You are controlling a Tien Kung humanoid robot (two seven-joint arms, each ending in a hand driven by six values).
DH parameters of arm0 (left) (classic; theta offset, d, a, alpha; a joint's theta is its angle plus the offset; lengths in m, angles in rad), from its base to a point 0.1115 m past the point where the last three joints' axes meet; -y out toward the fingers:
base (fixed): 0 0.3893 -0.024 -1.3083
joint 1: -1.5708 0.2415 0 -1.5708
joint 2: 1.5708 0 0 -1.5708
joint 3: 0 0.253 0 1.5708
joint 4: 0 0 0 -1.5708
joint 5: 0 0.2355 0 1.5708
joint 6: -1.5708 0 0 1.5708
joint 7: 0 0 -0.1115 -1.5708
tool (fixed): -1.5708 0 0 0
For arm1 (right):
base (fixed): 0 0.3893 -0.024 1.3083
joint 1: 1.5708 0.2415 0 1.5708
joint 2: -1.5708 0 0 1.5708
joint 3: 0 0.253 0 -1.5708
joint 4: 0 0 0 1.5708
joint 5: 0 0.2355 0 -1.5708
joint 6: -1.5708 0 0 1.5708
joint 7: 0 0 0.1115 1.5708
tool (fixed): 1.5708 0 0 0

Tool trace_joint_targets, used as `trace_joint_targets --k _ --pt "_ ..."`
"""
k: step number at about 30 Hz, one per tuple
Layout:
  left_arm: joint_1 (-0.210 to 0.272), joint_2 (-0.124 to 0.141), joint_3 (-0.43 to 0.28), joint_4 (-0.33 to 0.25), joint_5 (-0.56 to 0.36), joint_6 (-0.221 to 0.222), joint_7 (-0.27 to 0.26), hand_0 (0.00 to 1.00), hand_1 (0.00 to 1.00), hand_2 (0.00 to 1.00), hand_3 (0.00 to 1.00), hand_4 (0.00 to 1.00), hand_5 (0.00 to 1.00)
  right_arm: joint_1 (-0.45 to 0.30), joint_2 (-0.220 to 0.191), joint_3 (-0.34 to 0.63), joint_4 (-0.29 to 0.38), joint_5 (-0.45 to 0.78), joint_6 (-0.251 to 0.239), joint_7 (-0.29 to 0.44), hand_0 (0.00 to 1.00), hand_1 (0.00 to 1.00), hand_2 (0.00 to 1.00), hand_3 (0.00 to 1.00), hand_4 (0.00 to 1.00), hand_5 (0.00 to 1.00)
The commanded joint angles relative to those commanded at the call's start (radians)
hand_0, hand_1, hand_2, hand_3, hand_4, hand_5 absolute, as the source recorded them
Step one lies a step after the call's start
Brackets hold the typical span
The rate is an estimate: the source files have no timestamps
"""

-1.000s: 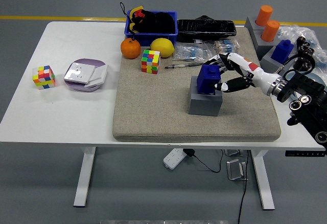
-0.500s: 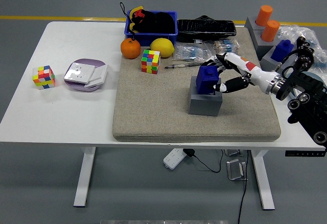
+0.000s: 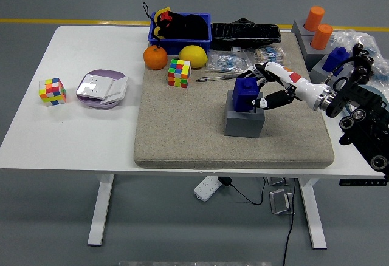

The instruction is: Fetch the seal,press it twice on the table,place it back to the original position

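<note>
Seal (image 3: 245,92), blue blocky, in grey square holder (image 3: 244,122), right hand (image 3: 266,88) gripping

white table (image 3: 73,132), beige mat (image 3: 182,126) (right half), puzzle cube (image 3: 52,91), white wall sockets on purple plate

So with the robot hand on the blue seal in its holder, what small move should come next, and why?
Probably lift the seal straight up. The right robot hand has its fingers closed around it, yet it sits in the grey holder, so it must clear the holder before pressing on the mat.
</note>
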Motion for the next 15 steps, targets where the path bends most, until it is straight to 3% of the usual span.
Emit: trace_joint_targets --k 15 --pt "0.001 0.002 -0.002 0.0 0.001 0.0 0.0 0.815 0.815 0.788 0.838 0.796 0.394 -0.012 0.0 0.047 0.042 0.011 0.022 -0.109 0.488 0.379 0.364 0.437 0.672 0.002"
